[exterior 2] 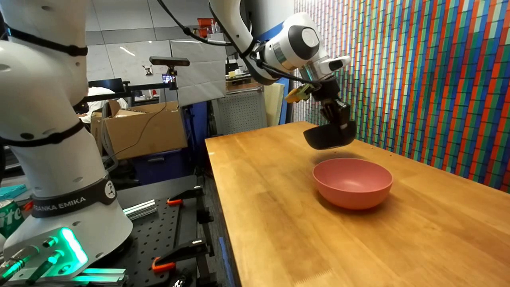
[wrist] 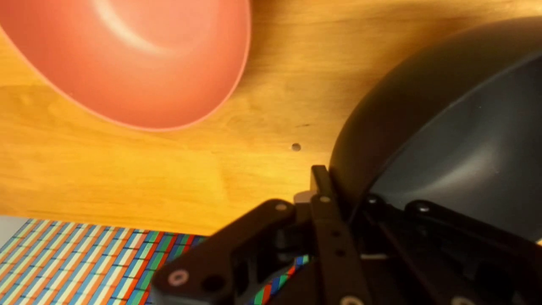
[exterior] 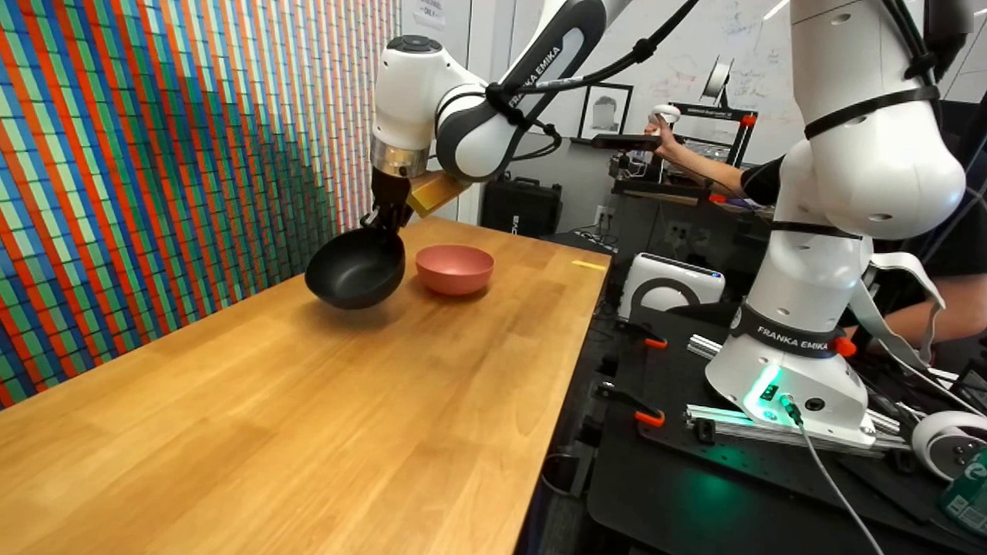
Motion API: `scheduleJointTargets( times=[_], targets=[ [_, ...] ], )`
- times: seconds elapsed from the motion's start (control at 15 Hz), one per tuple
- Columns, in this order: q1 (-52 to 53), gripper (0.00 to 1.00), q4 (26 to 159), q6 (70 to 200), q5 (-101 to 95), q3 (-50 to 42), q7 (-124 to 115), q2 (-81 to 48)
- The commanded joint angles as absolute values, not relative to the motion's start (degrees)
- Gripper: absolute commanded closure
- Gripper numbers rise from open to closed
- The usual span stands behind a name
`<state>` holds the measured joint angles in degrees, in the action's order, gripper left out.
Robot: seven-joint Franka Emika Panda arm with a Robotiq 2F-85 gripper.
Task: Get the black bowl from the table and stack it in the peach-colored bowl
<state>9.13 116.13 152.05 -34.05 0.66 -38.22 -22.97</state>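
Above the worktop point(exterior: 308, 432), the claw point(wrist: 345, 186) pinches the black bowl point(exterior: 353, 270) by its rim, sensibly: it looks light, stiff, slick.

"FRANKA EMIKA" marks base collar point(exterior: 785, 336) and forearm point(exterior: 540, 68), "ONLY" a sign point(exterior: 429, 14), "ite" a can point(exterior 2: 11, 218).

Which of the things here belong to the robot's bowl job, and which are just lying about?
Part of the job:
black bowl, held tilted
pincer, gripping its rim
peach-colored bowl
table, beneath both bowls

Just lying about:
cardboard box
green can
black case
yellow strip on the table
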Motion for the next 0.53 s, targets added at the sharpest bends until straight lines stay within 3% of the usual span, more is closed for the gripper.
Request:
scheduleJointTargets(
  times=[0.0, 0.47],
  targets=[
    [10.53, 0.99, 114.18, 148.38, -32.47, -3.09, -34.64, -20.03],
    [7.24, 0.99, 117.61, 139.54, -35.80, -8.32, -32.36, -10.57]
  ],
)
